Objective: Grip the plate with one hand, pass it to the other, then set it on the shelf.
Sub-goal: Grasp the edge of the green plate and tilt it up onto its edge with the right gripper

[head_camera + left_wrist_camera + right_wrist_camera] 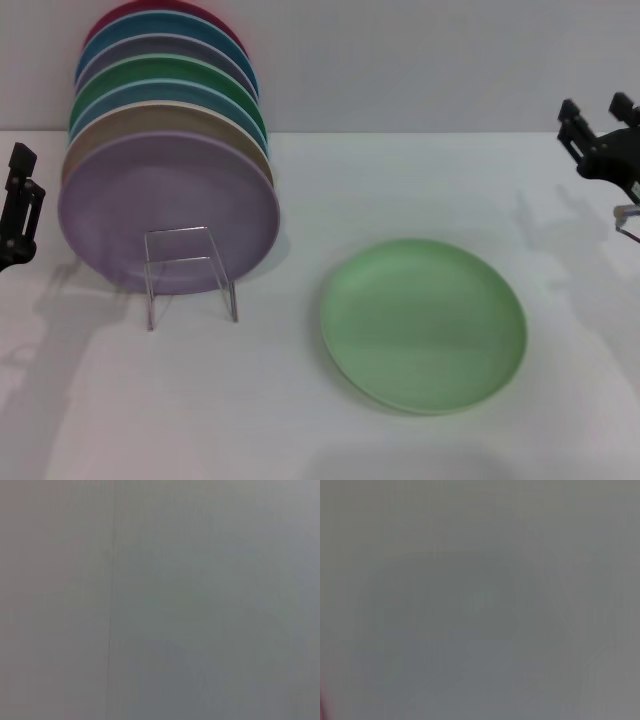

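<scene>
The round matte mint-green plate (424,325) lies flat on the white table (250,410), untouched, right of the clear thin-framed rack (188,272). Left gripper (18,205) waits and right gripper (598,128) moves at the edges, both spread apart, leaving room.

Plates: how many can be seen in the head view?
8. One mint plate lies flat on the table. Seven stand in a leaning stack on the rack, lilac plate in front. More may be hidden behind.
</scene>
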`<state>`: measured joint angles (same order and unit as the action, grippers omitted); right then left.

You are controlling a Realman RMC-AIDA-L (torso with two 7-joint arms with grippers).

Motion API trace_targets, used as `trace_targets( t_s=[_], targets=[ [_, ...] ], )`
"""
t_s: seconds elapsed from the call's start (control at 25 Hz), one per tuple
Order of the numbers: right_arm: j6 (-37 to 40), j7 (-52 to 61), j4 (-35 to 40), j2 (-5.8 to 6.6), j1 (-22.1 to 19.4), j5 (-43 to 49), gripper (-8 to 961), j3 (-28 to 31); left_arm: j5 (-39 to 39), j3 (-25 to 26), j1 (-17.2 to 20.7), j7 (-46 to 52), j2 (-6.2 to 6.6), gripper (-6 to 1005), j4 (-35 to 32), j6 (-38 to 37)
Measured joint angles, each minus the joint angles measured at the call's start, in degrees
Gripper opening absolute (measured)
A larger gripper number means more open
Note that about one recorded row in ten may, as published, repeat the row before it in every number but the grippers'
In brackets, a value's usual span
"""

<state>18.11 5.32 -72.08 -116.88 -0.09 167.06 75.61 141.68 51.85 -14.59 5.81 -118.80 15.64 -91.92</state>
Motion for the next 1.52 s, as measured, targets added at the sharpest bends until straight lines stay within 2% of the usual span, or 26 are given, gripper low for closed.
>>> trace_targets(
  t_s=[0.04,0.08,0.16,0.4,0.44,0.48,0.72,0.88,1.04,1.2,1.52],
  targets=[
    [-9.86,-0.52,-4.95,0.00,0.54,0.04,583,1.05,0.00,-0.01,0.00,-0.02,0.00,568,-0.02,-0.03],
    [-9.86,-0.52,-4.95,0.00,0.54,0.04,583,1.05,-0.01,-0.03,0.00,-0.03,0.01,568,-0.05,-0.04],
    [-19.72,-1.09,-9.44,-0.07,1.55,0.08,583,2.22,-0.01,-0.06,0.00,-0.07,0.05,568,-0.09,-0.07],
    [-50.89,-2.46,-19.63,-0.65,7.61,0.08,582,6.11,0.10,-0.10,0.00,-0.14,0.07,568,-0.02,-0.38],
    [-59.25,-2.49,-21.61,-0.68,9.50,0.08,582,7.02,0.07,-0.10,0.06,-0.17,0.04,568,-0.01,-0.63],
    [-59.25,-2.49,-21.61,-0.68,9.50,0.08,582,7.02,0.07,-0.10,0.06,-0.17,0.04,568,-0.01,-0.63],
    [-78.89,-2.51,-24.61,-1.30,14.65,-0.20,582,11.27,-0.04,0.03,0.31,-0.36,0.01,568,0.01,-1.17],
    [-86.38,-3.16,-23.17,-1.33,18.12,-1.28,581,13.82,-0.04,0.13,0.30,-0.40,0.04,567,0.01,-1.35],
    [-89.46,-5.88,-18.21,-1.34,21.30,-6.40,581,17.52,-0.02,0.13,0.02,-0.58,0.06,567,-0.02,-1.46],
    [-90.59,-7.84,-13.16,-1.34,23.52,-9.82,581,20.57,-0.01,0.22,0.01,-0.62,0.06,567,-0.02,-1.57],
    [-90.89,-9.17,-7.79,-1.35,26.32,-10.07,580,21.33,0.00,0.09,0.11,-0.63,0.06,567,0.00,-1.70]
  ],
)
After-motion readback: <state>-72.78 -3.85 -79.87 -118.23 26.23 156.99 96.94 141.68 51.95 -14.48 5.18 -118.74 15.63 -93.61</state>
